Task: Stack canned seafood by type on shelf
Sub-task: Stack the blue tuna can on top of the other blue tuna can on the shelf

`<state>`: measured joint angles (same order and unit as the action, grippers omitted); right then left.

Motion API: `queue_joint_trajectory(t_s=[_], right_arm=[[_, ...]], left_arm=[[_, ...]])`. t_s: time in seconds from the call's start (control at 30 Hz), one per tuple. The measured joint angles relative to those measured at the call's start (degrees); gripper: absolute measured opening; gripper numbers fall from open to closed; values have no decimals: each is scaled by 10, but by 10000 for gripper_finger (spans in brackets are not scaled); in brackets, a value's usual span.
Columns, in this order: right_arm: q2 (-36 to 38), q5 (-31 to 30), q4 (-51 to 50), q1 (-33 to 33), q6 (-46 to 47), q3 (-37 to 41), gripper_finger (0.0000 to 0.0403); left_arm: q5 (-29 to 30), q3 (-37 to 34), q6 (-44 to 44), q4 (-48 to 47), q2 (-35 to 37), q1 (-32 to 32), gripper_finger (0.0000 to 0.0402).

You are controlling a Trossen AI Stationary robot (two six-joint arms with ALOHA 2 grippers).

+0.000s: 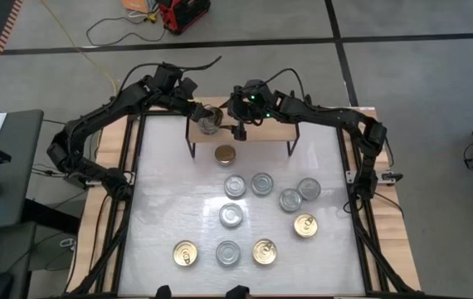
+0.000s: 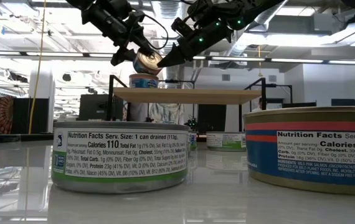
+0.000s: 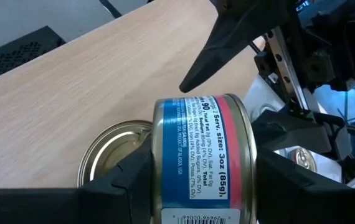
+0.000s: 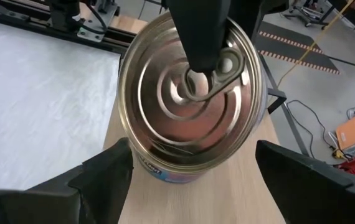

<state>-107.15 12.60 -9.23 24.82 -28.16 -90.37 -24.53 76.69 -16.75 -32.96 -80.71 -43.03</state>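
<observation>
On the left of the high view, the left arm reaches in over the back-left part of the small light-wood shelf [image 1: 257, 131] on thin black legs. The left gripper [image 3: 193, 180] is clamped on a short round silver tin with a blue and pink side label [image 3: 199, 152], its two dark fingers [image 3: 124, 180] pressed against opposite sides of the tin. In the low view this held tin [image 2: 146, 62] hangs tilted just above a second tin [image 2: 144, 81] that stands upright on the board. The left wrist view shows that lower one as a gold-topped tin [image 3: 112, 149] lying partly under the held one.

Just to the right, the right gripper [image 4: 190, 165] hovers over the same spot from the other side, its fingers spread wide apart on either side of the held tin's ringed silver lid [image 4: 190, 93] without touching it.

In front of the shelf, a gold-topped tin [image 1: 225, 154] sits near its left leg. Further forward, on the white tabletop [image 1: 162, 183], lie more tins: a gold one [image 1: 185, 253] at the front left, silver ones [image 1: 231, 215] around the middle, a gold one [image 1: 264, 251] at the front, and another gold one [image 1: 304, 225] on the right.
</observation>
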Motion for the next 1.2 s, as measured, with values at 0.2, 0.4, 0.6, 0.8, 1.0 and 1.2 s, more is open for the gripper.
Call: queue_joint_trajectory(t_s=[0.2,0.4,0.6,0.8,1.0,1.2], right_arm=[[0,0,4,0,1,0,369],[0,0,3,0,2,0,369],[0,0,3,0,4,0,369],[0,2,3,0,7,0,369],[0,8,4,0,7,0,369],[0,8,2,0,7,0,369]], left_arm=[[2,0,7,1,0,0,221],[13,0,21,-1,0,0,243],[36,0,34,-9,0,-1,247],[44,0,38,-13,0,-8,248],[43,0,40,-14,0,-7,248],[72,1,58,-33,1,-16,248]])
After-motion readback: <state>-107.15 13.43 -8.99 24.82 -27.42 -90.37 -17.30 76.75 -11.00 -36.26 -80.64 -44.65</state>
